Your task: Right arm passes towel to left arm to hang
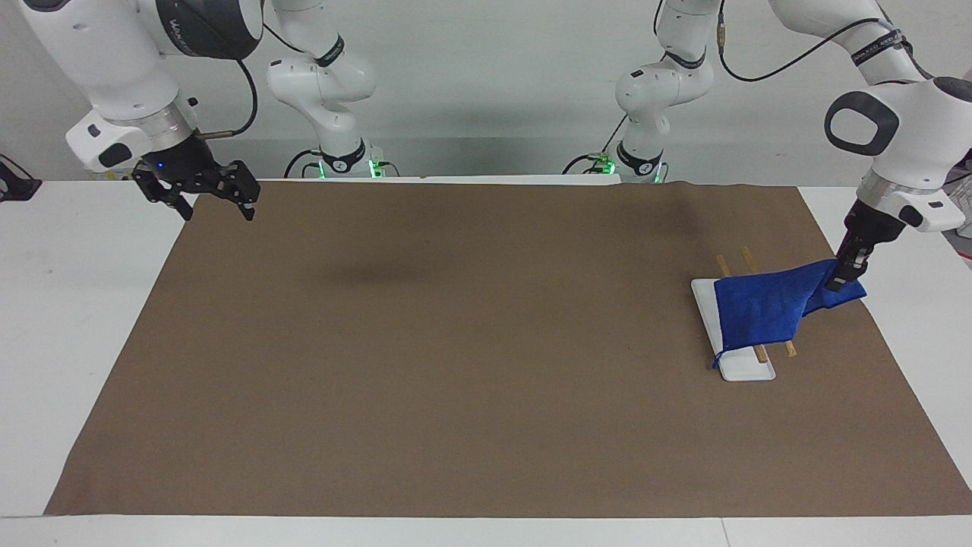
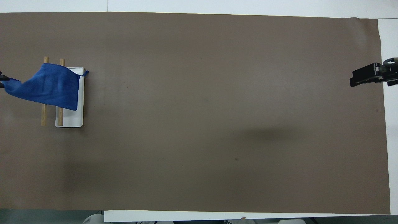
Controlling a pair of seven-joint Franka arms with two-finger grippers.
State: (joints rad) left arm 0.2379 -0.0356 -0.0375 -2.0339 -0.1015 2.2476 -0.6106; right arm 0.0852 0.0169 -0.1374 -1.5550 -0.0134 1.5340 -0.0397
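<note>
The royal-blue towel [image 1: 763, 311] lies draped over a small rack with two wooden rods [image 1: 748, 258] on a white base [image 1: 748, 368], at the left arm's end of the table. My left gripper [image 1: 839, 281] is opening to let go of the towel's corner at the side away from the base with the towel stretched just above the mat. In the overhead view the towel [image 2: 49, 85] covers the rods [image 2: 43, 113] and part of the base [image 2: 73, 119]. Its loop tail hangs over the base. My right gripper [image 1: 218, 213] is open and empty, raised over the mat's edge at the right arm's end, and also shows in the overhead view [image 2: 352, 79].
A brown mat [image 1: 456, 342] covers most of the white table. Two more white arms [image 1: 326, 76] [image 1: 661, 83] stand at the robots' edge of the table.
</note>
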